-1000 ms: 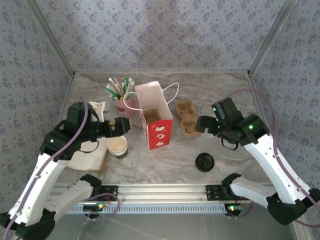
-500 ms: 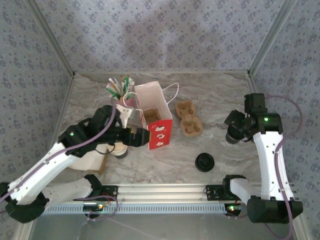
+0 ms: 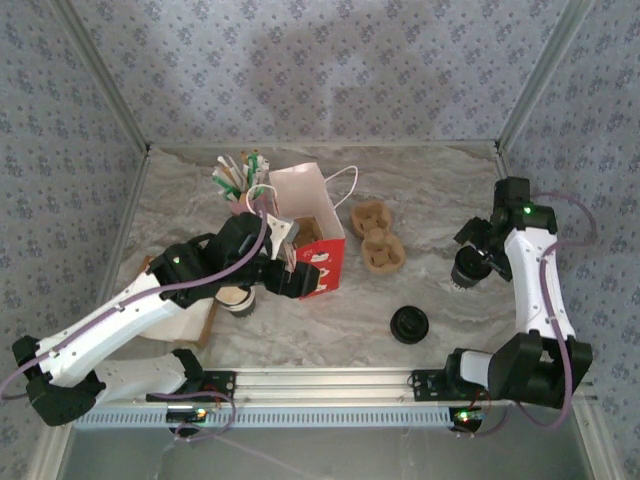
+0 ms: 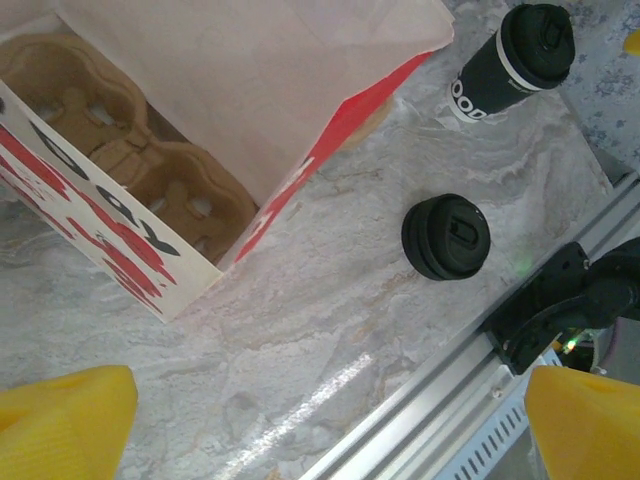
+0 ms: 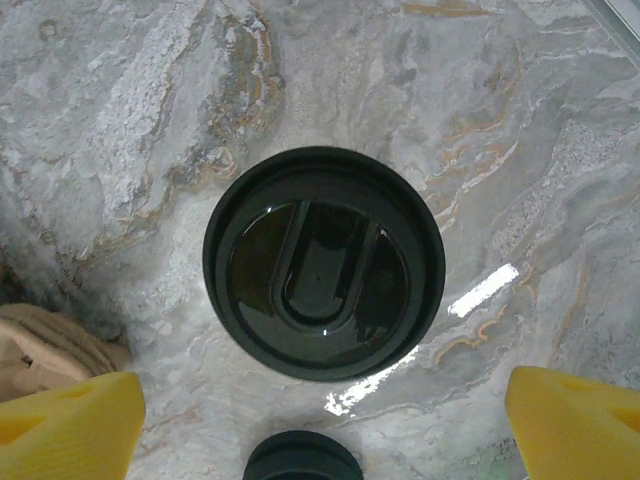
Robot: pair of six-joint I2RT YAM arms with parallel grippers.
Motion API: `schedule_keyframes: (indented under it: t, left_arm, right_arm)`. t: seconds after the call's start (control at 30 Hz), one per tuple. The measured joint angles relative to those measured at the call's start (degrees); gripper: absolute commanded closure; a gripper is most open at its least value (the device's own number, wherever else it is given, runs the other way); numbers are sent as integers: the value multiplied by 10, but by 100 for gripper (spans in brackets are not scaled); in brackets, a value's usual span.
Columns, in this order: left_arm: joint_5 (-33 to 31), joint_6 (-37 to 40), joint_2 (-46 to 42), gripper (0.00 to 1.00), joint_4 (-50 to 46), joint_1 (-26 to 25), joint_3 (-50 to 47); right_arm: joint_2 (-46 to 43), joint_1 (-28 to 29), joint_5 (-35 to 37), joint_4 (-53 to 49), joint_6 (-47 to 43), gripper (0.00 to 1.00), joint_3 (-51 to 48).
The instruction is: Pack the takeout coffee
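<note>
A red and white paper bag [image 3: 318,232] stands open mid-table with a cardboard cup carrier [image 4: 130,160] inside it. A short stack of black lids lies near the front rail. A black lidded cup [image 5: 324,262] stands at the right, straight below my right gripper [image 5: 322,415], whose yellow fingers [image 5: 575,415] are spread wide on either side of it, above the lid. My left gripper [image 3: 298,276] hovers open at the bag's front face, holding nothing, its fingertips [image 4: 60,425] far apart over bare marble.
A second cardboard carrier [image 3: 376,238] lies right of the bag. A pink cup of stirrers [image 3: 240,190] stands behind the bag's left side. A paper cup [image 3: 238,298] and napkins [image 3: 180,322] sit under my left arm. The metal rail [image 3: 320,380] runs along the near edge.
My left arm has swung right, from beside the paper cup to the bag's front. My right arm has drawn back from the loose carrier to above the right-hand cup.
</note>
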Motion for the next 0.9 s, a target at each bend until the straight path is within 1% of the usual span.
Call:
schedule_keyframes:
  t: [0.33, 0.67, 0.9]
  left_arm:
    - [-27, 17, -33, 1, 0, 12, -6]
    - [-35, 30, -49, 1, -2, 36, -15]
    - [-37, 34, -56, 1, -2, 40, -17]
  right_arm:
    - [55, -9, 2, 15, 0, 5, 0]
    - [82, -14, -8, 35, 2, 10, 0]
    - [93, -14, -7, 39, 3, 12, 0]
